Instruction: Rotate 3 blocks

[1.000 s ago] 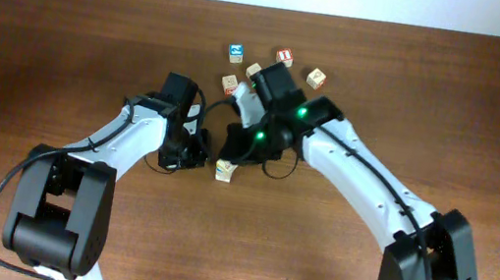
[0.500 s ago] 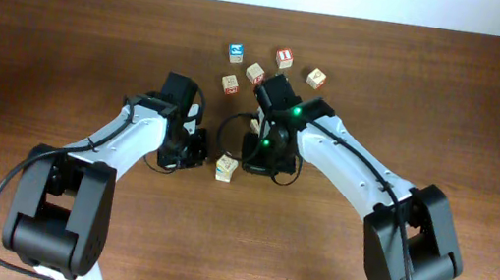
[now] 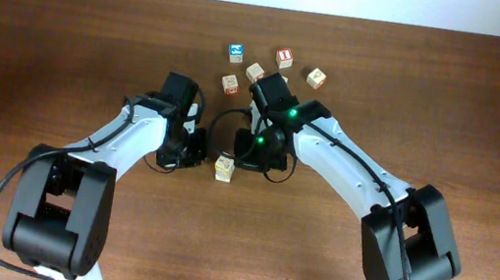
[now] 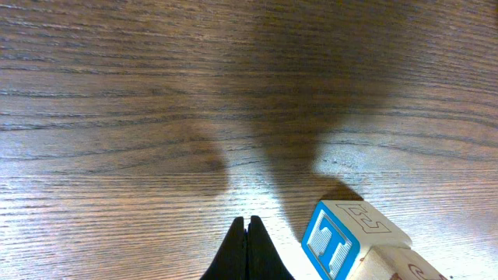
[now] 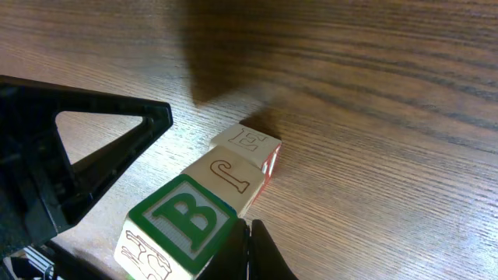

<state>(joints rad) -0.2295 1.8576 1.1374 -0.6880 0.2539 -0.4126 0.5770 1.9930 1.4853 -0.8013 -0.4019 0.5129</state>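
Both pinched fully shut and empty: left tool (image 4: pixel 247 249) bottom centre over streaky dark woodgrain desk (image 4: pixel 117 93); right tool (image 5: pixel 249 250) just beside three pale, sharp-edged wooden cubes (image 5: pixel 226 173) in a stack.

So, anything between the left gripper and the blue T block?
No. The left wrist view shows only bare table between the left gripper and the T block.
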